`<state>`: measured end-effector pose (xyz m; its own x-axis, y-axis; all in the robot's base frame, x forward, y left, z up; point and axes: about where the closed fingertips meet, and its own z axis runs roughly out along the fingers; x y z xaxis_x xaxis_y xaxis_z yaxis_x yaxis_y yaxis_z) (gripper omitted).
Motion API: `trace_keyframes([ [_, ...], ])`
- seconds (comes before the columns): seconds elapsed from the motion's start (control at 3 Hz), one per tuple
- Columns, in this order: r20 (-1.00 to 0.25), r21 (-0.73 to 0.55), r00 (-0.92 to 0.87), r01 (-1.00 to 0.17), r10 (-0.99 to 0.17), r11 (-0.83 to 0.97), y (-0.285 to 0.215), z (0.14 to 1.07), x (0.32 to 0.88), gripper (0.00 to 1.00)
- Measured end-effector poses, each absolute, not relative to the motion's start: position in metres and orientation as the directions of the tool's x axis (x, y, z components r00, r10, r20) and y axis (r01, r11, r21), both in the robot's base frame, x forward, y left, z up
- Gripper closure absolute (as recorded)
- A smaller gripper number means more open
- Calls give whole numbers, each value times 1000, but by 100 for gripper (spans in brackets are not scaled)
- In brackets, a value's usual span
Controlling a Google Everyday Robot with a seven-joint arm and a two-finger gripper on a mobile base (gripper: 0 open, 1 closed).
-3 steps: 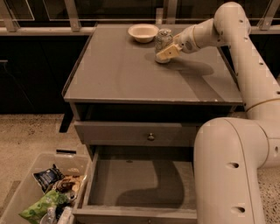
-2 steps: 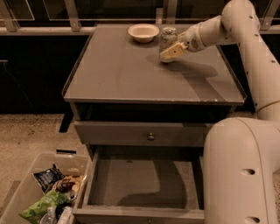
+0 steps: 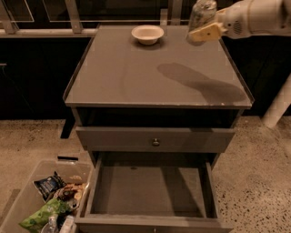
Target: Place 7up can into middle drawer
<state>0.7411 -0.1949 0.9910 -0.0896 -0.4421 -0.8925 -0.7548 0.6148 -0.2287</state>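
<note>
Since a second ago the 7up can (image 3: 202, 12) has come up off the far part of the cabinet top (image 3: 136, 77), just right of the middle, and now hangs in the air above the top's right half, at the upper edge of the view. The big white bulk of the robot that filled the near right side has also gone from sight. The can stands roughly upright, its silvery body showing above a yellowish finger pad. The gripper (image 3: 204, 25) is clamped on the can's lower part, jaws narrowed on it, and reaches in from the right on the end of the white arm (image 3: 261, 16).

Left of the can, well apart from it, a cream shallow bowl (image 3: 148, 33) sits near the far edge of the cabinet top. A dark, elongated shadow lies across the right half of the top, nearer than the can.

Below the top, the upper drawer front (image 3: 118, 139) with its small round knob (image 3: 156, 142) is pulled out only a little. Beneath it the middle drawer (image 3: 150, 193) is drawn far out towards the near side, its flat grey-brown floor bare between low side walls.

On the speckled floor at the near left, just beside the drawer, stands a clear plastic bin (image 3: 20, 200) holding snack bags (image 3: 44, 213), one green and one dark.
</note>
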Motion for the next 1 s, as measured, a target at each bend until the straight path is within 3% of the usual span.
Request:
trace_keyframes([
  [0.33,-916,-275,-24,-689,-401,671,-209,1051,674,100],
  [0.67,-909,-242,-94,-674,-406,698,-215,1041,614,100],
  [1.0,-893,-198,-161,-698,-421,688,-210,998,603,100],
])
